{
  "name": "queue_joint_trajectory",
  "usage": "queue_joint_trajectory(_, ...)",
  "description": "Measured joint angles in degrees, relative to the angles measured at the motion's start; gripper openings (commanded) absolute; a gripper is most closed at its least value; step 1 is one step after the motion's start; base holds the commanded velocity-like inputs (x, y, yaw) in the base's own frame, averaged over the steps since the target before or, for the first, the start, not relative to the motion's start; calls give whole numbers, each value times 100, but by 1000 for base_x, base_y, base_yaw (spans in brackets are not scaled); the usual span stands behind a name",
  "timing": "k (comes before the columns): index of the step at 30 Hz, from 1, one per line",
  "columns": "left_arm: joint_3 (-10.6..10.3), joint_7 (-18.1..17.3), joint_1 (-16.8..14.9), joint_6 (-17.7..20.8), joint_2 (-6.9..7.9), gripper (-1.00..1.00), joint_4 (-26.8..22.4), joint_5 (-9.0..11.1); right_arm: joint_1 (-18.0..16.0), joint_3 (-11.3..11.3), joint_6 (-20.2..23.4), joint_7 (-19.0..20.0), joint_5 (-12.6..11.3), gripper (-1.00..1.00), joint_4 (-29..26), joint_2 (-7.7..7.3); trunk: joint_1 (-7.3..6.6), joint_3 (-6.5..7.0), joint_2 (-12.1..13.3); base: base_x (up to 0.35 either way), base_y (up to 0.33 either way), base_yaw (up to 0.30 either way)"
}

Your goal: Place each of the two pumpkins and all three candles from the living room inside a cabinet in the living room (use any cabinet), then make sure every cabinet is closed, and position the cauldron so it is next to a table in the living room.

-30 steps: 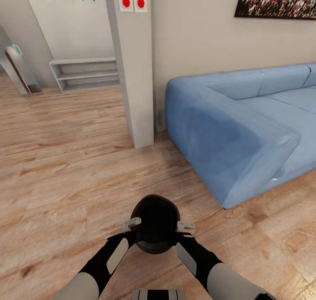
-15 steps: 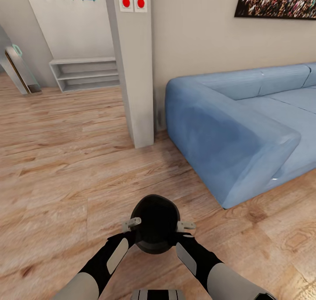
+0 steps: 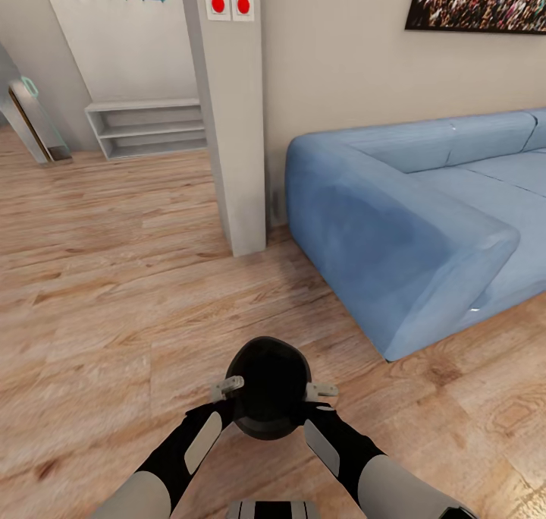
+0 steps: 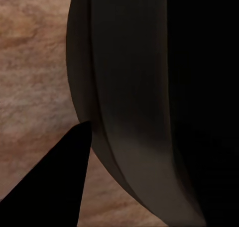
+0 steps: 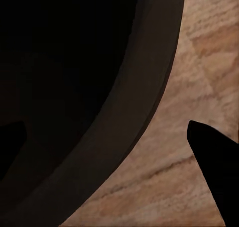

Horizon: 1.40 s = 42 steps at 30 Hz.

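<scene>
Wood-plank floor [image 3: 114, 291], blue sofa [image 3: 409, 223] standing on it (right side), grey shelf unit [image 3: 144, 128] beyond

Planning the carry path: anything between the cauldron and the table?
Can't say: the table isn't visible. The cauldron is held between the left gripper and right gripper over bare wood floor. Ahead stand a pillar and a blue sofa.

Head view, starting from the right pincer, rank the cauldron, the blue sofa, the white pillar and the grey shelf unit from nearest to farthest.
1. The cauldron, right against the right pincer, held between both arms.
2. The blue sofa, ahead on the right.
3. The white pillar, ahead, beside the sofa's end.
4. The grey shelf unit, against the far wall on the left.
</scene>
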Motion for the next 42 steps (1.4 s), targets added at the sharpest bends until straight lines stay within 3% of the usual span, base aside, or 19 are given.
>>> queue_joint_trajectory(6, 1, 7, 2, 6, 1, -100, 5, 10, -5, -58, 19, -2, 138, -100, -3, -1, -1, 0, -1, 0, 0, 0)
queue_joint_trajectory(34, -9, 20, 5, -21, 5, -100, 12, 78, -7, -64, 24, -13, 156, -100, -20, -1, -2, 0, -1, 0, 0, 0)
queue_joint_trajectory(42, -10, 16, 7, -21, 7, -100, 16, 75, -2, -70, 18, 3, 165, -100, -11, -1, -20, 176, 11, 0, 0, 0)
